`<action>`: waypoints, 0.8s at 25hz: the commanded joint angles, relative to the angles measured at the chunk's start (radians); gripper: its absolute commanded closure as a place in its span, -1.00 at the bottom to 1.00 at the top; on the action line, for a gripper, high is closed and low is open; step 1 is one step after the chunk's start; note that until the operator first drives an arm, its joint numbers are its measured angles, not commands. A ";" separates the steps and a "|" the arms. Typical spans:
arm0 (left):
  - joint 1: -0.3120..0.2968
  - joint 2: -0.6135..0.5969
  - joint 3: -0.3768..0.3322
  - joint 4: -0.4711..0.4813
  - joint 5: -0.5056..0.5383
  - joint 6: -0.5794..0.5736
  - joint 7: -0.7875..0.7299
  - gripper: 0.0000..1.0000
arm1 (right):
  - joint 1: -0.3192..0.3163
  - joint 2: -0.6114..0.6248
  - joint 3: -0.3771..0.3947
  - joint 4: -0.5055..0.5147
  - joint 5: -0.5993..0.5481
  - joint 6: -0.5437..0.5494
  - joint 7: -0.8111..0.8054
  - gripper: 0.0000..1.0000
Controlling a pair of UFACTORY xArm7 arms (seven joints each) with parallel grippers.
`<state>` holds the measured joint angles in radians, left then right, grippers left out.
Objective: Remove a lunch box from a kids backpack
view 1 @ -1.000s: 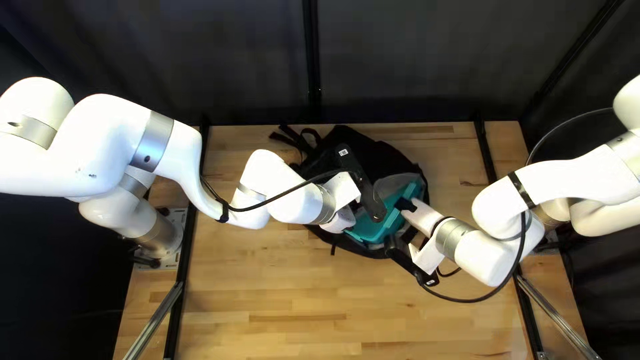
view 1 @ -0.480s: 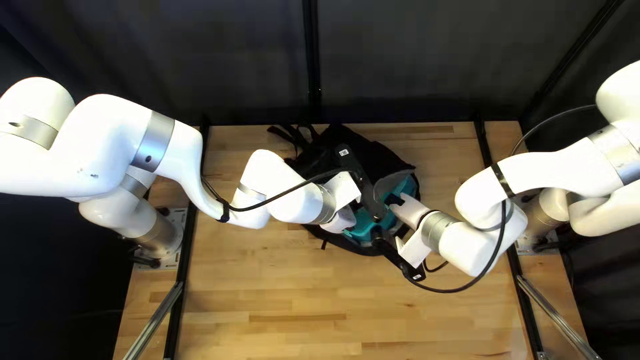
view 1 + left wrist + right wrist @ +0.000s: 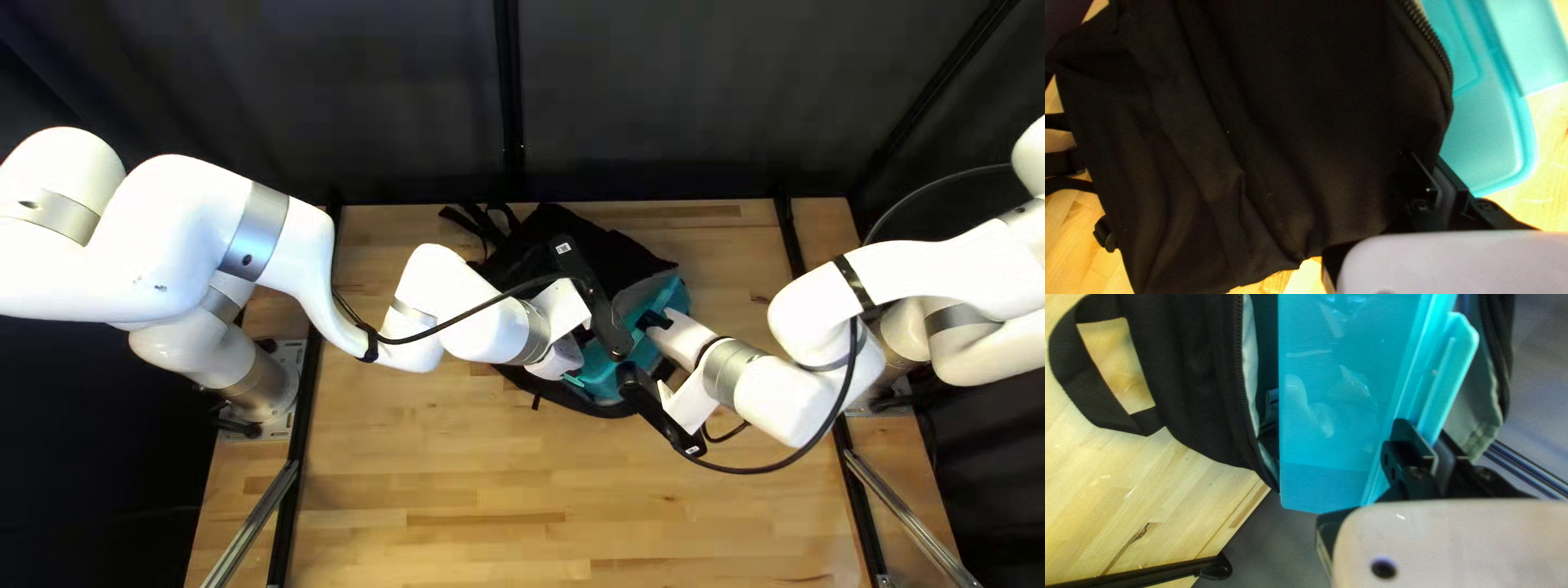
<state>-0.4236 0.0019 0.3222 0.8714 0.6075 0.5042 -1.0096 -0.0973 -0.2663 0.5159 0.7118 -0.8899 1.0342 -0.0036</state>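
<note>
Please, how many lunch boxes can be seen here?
1. The teal lunch box pokes out of the open backpack, its edge in the right pincer. Another could be hidden deeper inside.

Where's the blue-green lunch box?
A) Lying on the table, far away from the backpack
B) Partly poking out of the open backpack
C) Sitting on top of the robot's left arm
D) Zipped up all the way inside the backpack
B, because one end of the blue-green lunch box sticks out past the open zipper of the black backpack.
</note>
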 commanded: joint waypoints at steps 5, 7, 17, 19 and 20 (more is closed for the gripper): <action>0.000 -0.004 0.000 -0.003 0.004 0.001 -0.003 1.00 | 0.016 -0.004 0.024 0.005 0.010 0.034 0.007 1.00; 0.000 -0.005 0.000 -0.004 0.005 0.003 -0.003 1.00 | 0.018 -0.006 0.028 0.007 0.012 0.041 0.006 1.00; 0.000 -0.007 0.000 -0.008 0.008 0.003 -0.007 1.00 | 0.037 -0.023 0.053 0.031 0.030 0.100 -0.013 1.00; 0.000 -0.007 0.000 -0.009 0.008 0.003 -0.007 1.00 | 0.041 -0.027 0.058 0.036 0.034 0.112 -0.016 1.00; 0.000 -0.007 0.000 -0.009 0.008 0.003 -0.007 1.00 | 0.044 -0.031 0.062 0.038 0.038 0.121 -0.018 1.00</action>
<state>-0.4234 -0.0052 0.3222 0.8630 0.6159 0.5068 -1.0168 -0.0586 -0.2908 0.5708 0.7442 -0.8581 1.1393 -0.0167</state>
